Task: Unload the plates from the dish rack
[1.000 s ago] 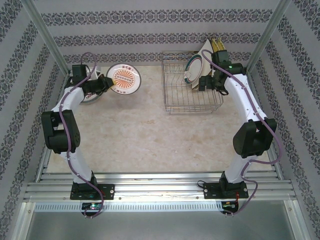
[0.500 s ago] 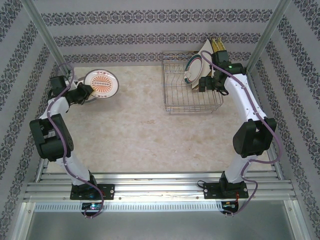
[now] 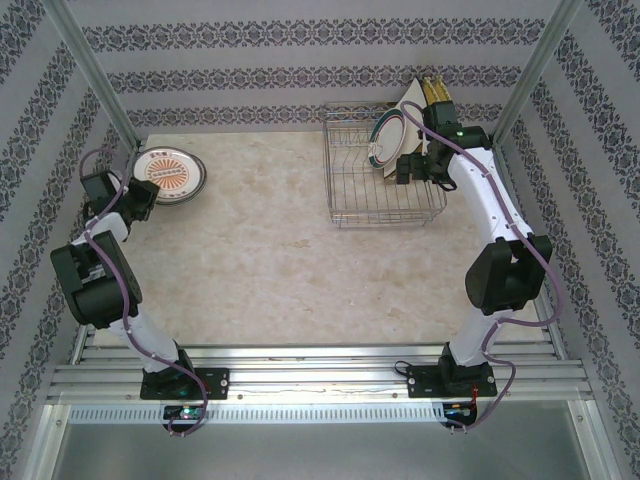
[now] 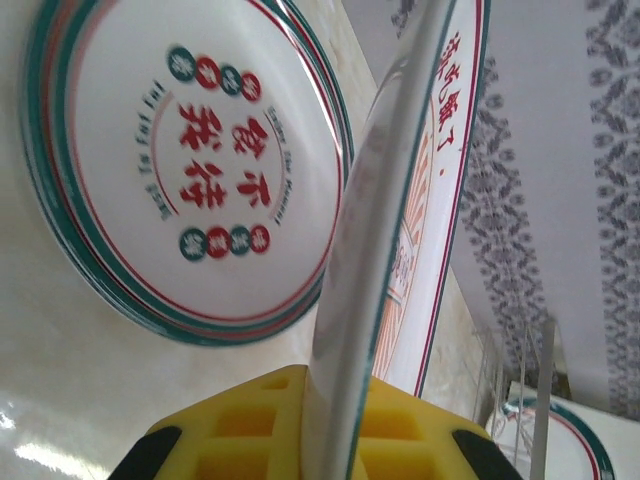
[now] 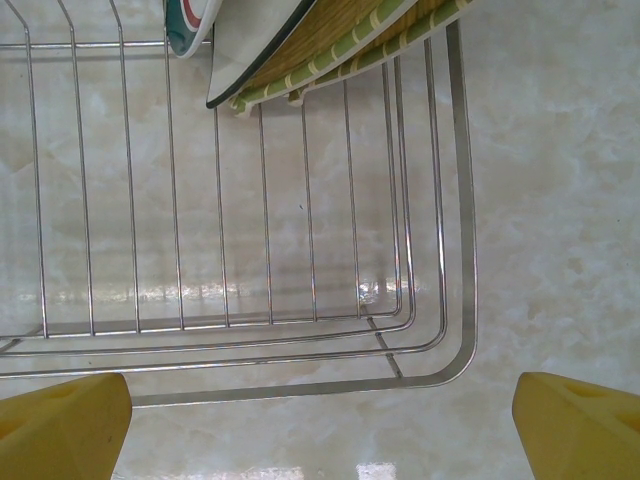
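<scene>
The left end effector (image 4: 335, 425) pinches a round plate (image 4: 375, 200), tilted just over the stacked plate (image 4: 190, 180) lying flat on the desk (image 3: 270, 240) at upper left, while the right end effector (image 5: 320, 425), spread, hovers nearer the leftover plates (image 3: 386, 136) in the dish rack (image 3: 370, 195).

The flat plate (image 4: 190, 170) is white with green and red rim rings and red characters; the plate on edge (image 4: 430, 215) white, red-rimmed, orange-patterned; dish rack (image 3: 384, 190) silver; woven plates (image 5: 330, 30) yellow, green-edged; bench (image 5: 560, 200) cream marble.
</scene>
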{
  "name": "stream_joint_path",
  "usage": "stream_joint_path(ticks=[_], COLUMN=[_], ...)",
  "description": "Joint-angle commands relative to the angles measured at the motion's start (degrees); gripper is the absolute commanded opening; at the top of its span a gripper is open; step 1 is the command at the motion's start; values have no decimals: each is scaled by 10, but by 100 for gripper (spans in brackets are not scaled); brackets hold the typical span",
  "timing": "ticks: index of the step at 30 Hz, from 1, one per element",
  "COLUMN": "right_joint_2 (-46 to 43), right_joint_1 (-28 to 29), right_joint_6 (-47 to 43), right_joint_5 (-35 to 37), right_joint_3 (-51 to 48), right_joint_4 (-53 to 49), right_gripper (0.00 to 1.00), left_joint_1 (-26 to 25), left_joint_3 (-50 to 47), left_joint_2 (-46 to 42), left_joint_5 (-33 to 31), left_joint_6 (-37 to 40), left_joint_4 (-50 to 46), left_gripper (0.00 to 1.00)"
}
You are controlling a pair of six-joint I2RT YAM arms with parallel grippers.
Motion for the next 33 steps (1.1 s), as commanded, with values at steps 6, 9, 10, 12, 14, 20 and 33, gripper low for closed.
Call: stream_joint_path(ticks=[6,9,10,12,14,20,33], right_joint_2=[-7,-7,-7,-6,-5,-2,8], right_joint_1=[4,5,6,7,7,11,16], right_joint_6=[-6,-6,-6,-4,-4,-4,-2], right_joint_5=[-3,-3,-3,-4,-4,-3,-4], right_joint_3=[-16,-16,-17,-18,-19,-20,-10], right_joint_4=[0,1,1,2,2,4,2], right_gripper=[98,98,98,98,98,98,98], left_joint_1=[12,12,12,12,12,12,12], left_joint_3=[23,23,23,23,23,27,27], left_joint_2=[47,58,61,66,73,83,93], left_joint_5=[-22,-24,-23,-25,-25,-29,-35], left_joint_6=[-22,-21,-21,-21,-21,-14,-7], left_joint_4=[53,55,56,57,58,54,45], left_gripper=[0,0,0,0,0,0,0])
